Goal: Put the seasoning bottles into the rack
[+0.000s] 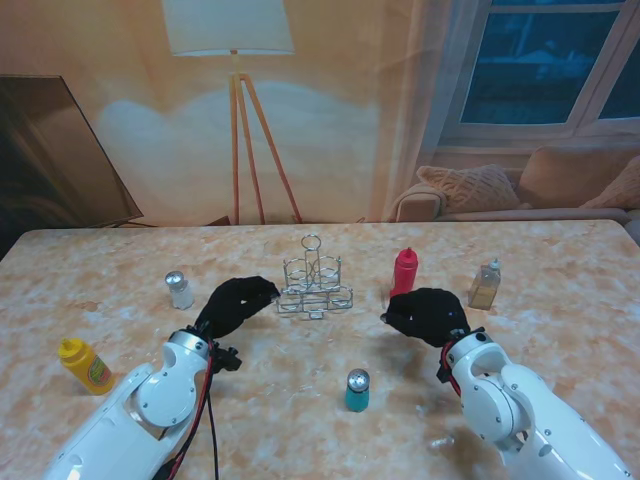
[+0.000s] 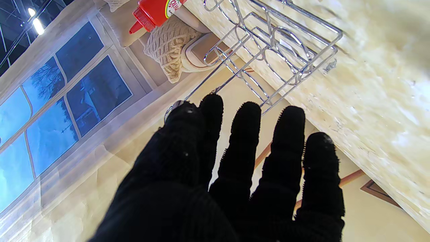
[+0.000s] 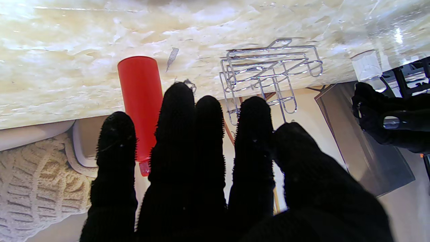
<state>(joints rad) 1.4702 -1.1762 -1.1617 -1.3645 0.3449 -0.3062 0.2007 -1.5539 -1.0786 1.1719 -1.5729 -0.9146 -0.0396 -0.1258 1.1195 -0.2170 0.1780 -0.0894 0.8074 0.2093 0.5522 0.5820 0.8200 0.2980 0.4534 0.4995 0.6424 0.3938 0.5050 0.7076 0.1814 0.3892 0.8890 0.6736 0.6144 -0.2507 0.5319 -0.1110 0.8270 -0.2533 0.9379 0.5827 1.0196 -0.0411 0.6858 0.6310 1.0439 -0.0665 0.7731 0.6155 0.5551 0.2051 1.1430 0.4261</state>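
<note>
Table (image 1: 560, 260): marble-look, bears everything.
Rack (image 1: 314, 280): wire, centre, empty.
Left hand (image 1: 235, 303): spread, empty, just beside rack.
Right hand (image 1: 428, 313): partly shut, empty, near red bottle (image 1: 404, 273).
Risk: a sideways brush could topple the tall bottle.

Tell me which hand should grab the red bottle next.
Right. The right hand is partly shut just in front of the red bottle; the left hand sits across the rack, nearer the white shaker.
</note>
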